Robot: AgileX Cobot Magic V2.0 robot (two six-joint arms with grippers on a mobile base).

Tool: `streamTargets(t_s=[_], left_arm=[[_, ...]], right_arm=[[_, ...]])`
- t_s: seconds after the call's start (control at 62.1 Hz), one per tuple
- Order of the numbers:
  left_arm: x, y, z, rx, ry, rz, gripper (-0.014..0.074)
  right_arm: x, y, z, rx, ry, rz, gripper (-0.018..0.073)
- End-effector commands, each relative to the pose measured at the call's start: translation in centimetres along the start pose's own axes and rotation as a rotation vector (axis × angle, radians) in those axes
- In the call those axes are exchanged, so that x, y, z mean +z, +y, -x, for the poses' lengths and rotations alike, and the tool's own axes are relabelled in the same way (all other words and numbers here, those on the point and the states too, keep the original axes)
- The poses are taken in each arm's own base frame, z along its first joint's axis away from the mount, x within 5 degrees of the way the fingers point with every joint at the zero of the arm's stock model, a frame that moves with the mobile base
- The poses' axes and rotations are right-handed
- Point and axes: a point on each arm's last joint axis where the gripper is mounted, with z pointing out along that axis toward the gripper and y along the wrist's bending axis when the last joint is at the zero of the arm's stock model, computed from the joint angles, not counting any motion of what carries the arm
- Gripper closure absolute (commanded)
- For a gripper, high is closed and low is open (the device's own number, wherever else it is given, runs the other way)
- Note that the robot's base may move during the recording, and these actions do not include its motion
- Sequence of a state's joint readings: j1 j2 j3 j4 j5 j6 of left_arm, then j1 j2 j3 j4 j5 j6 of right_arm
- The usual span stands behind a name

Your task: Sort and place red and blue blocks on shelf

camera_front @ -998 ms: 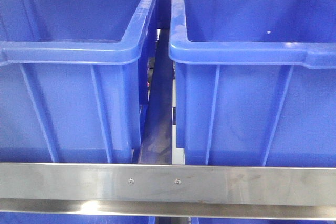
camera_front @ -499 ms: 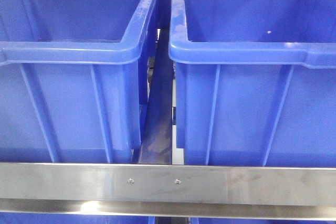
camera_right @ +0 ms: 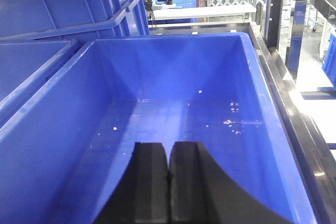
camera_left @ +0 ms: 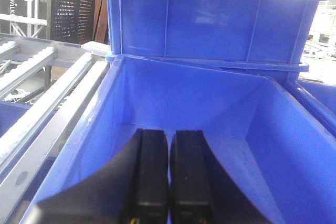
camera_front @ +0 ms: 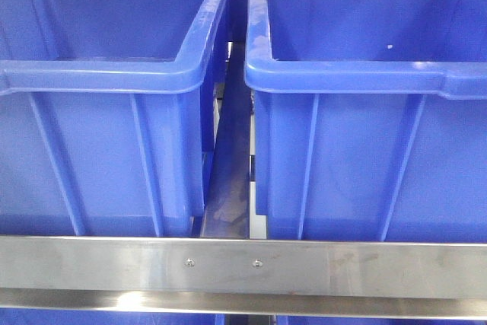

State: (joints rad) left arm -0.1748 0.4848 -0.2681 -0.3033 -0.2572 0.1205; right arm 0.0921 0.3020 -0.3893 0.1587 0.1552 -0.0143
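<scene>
Shelf rail (camera_front: 243, 268) running nine-to-three, two bins (camera_front: 99, 112) behind, no block seen, left gripper (camera_left: 169, 182) and right gripper (camera_right: 168, 192) both pressed closed, empty.

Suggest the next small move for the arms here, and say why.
Probably lift both arms clear and look for the blocks. The left gripper and right gripper are shut with nothing between them, each over an empty-looking blue bin; no red or blue cube shows in any view.

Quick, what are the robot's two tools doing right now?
Left tool: shut, nothing held, over a blue bin.
Right tool: shut, nothing held, over another blue bin.
</scene>
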Motion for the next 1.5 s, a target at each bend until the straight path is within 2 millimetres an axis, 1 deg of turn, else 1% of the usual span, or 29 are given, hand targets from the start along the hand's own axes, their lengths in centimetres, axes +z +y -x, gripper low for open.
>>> streamTargets(t_s=[0.0, 0.129, 0.225, 0.306, 0.37, 0.58, 0.612, 0.644, 0.805, 1.03, 1.481], left_arm=[[0.1, 0.0, 1.8, -0.004, -0.113, 0.010, 0.0472], [0.1, 0.0, 1.8, -0.004, -0.113, 0.010, 0.0472], [0.1, 0.0, 1.8, -0.004, -0.113, 0.010, 0.0472], [0.1, 0.0, 1.8, -0.004, -0.113, 0.010, 0.0472], [0.1, 0.0, 1.8, -0.004, -0.113, 0.010, 0.0472], [0.1, 0.0, 1.8, -0.004, -0.113, 0.010, 0.0472], [0.1, 0.0, 1.8, -0.004, -0.113, 0.010, 0.0472], [0.1, 0.0, 1.8, -0.004, -0.113, 0.010, 0.0472], [0.1, 0.0, 1.8, -0.004, -0.113, 0.010, 0.0472], [0.1, 0.0, 1.8, -0.004, -0.113, 0.010, 0.0472], [0.1, 0.0, 1.8, -0.004, -0.113, 0.010, 0.0472]], right_arm=[[-0.3, 0.1, 1.4, -0.001, -0.103, -0.002, 0.0498], [-0.4, -0.1, 0.2, 0.000, -0.088, -0.005, 0.0498], [-0.5, -0.4, -1.7, -0.010, -0.057, -0.011, 0.0498], [-0.7, -0.7, -3.6, -0.021, -0.044, -0.017, 0.0498], [-1.0, -0.9, -4.8, -0.033, -0.069, -0.021, 0.0497], [-2.1, -1.5, -7.9, -0.066, -0.227, -0.023, 0.0497], [-2.2, -1.6, -8.3, -0.066, -0.237, -0.023, 0.0497], [-2.3, -1.6, -8.5, -0.066, -0.200, -0.022, 0.0497], [-2.5, -1.6, -9.2, -0.067, -0.146, -0.035, 0.0497], [-2.5, -1.8, -9.2, -0.070, -0.150, -0.066, 0.0497], [-2.5, -1.7, -9.2, -0.069, -0.148, -0.054, 0.0497]])
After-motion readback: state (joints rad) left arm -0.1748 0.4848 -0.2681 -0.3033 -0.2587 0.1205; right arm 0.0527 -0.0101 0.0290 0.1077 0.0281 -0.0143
